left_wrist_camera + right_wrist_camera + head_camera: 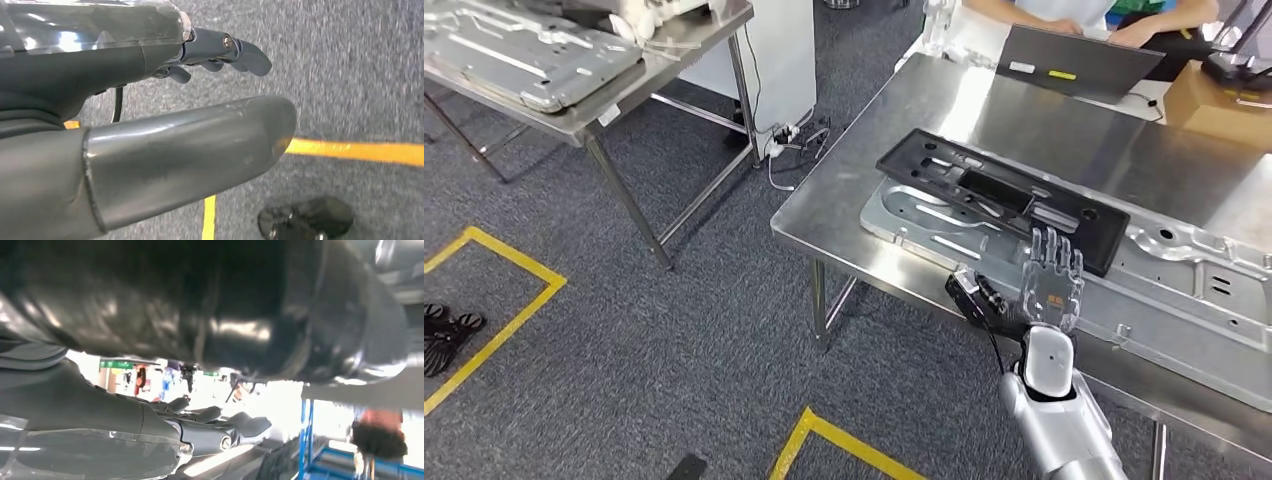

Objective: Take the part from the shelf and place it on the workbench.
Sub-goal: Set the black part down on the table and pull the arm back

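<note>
The black plastic part (999, 195) lies flat on the steel workbench (1044, 120), resting partly on a silver stamped metal panel (1184, 290). My right hand (1051, 288) hovers at the bench's near edge with its fingers stretched out flat and holding nothing. Its fingertips reach the part's near right end, and I cannot tell whether they touch it. In the right wrist view the right hand (150, 430) shows spread fingers with nothing between them. My left hand (150, 125) hangs over the grey carpet, thumb and fingers apart, holding nothing.
A second steel table (674, 60) with another metal panel (514, 50) stands at the back left. A person sits behind a laptop (1074, 60) at the workbench's far side, beside a cardboard box (1219, 100). Yellow tape lines (494, 250) mark the carpet.
</note>
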